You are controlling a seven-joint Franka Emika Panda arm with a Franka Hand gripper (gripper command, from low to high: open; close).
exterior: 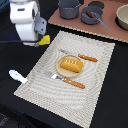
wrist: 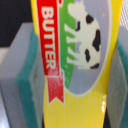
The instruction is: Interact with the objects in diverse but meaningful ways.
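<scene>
My gripper point(exterior: 42, 41) hangs beside the placemat's far corner at the exterior view's left, shut on the yellow box point(exterior: 45, 39). In the wrist view the yellow box point(wrist: 75, 60), labelled BUTTER with a cow picture, fills the gap of the gripper point(wrist: 75, 67), with grey fingers and teal pads point(wrist: 27, 87) pressed on both sides. An orange bread loaf point(exterior: 70, 63) lies on the tan plate point(exterior: 60, 70). An orange-handled knife point(exterior: 87, 58) and fork point(exterior: 71, 82) flank the plate. A white utensil point(exterior: 17, 76) lies off the mat's left edge.
A beige placemat point(exterior: 95, 90) covers the dark table. On a brown board point(exterior: 112, 31) at the back stand a grey pot point(exterior: 69, 8), a small grey pan point(exterior: 92, 16) with a brown sausage point(exterior: 91, 14), and a tan bowl point(exterior: 122, 17).
</scene>
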